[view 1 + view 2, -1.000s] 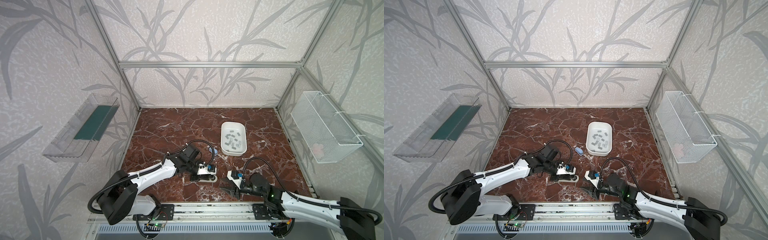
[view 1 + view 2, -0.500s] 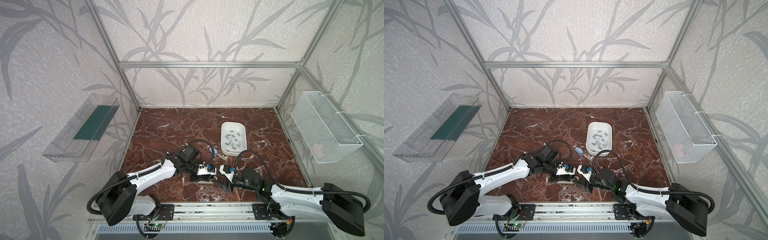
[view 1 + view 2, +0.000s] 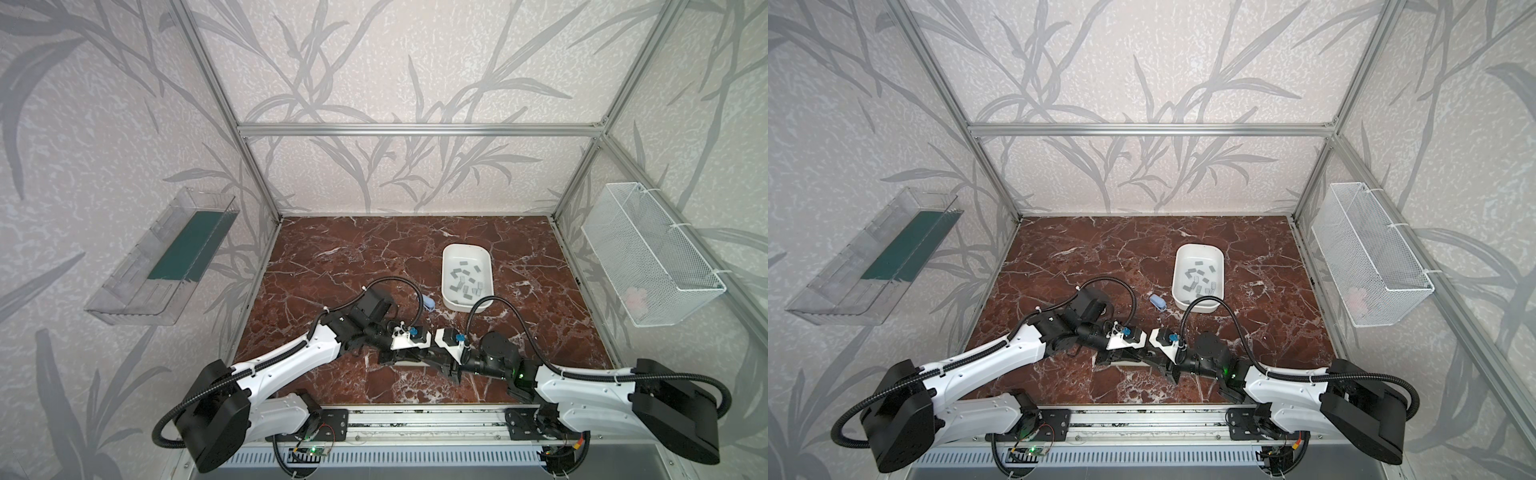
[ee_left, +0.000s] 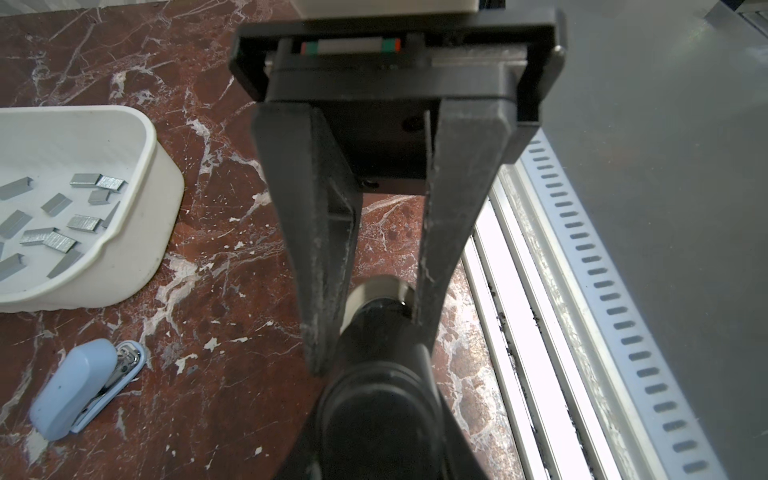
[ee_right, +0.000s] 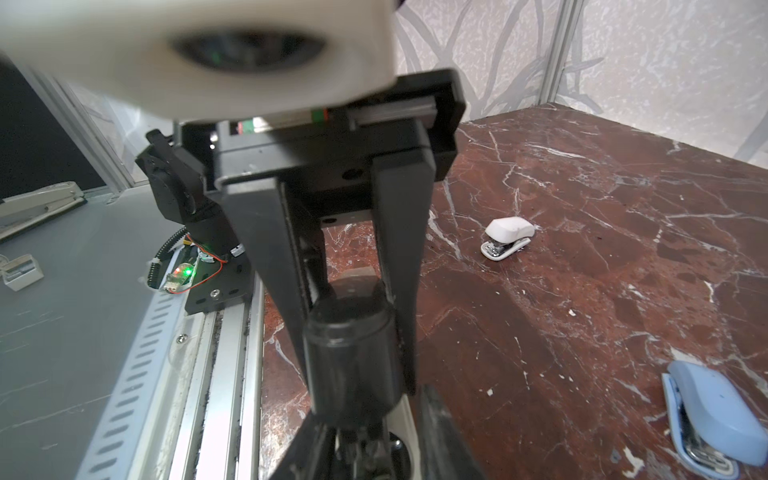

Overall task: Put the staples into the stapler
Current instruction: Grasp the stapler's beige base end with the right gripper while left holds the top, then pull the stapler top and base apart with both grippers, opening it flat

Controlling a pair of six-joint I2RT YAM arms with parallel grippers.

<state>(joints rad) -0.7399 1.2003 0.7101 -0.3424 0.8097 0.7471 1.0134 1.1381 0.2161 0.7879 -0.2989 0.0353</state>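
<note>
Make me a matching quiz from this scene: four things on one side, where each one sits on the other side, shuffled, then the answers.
Things
1. staples
2. blue stapler
3. black stapler
4. wire basket

Places
A. hung on the right-hand wall
B. clamped in the left gripper
C. inside the white tray
D. lying on the marble table, near the tray, not touching it

Pairs: 1-C, 2-D, 3-B, 4-A
</note>
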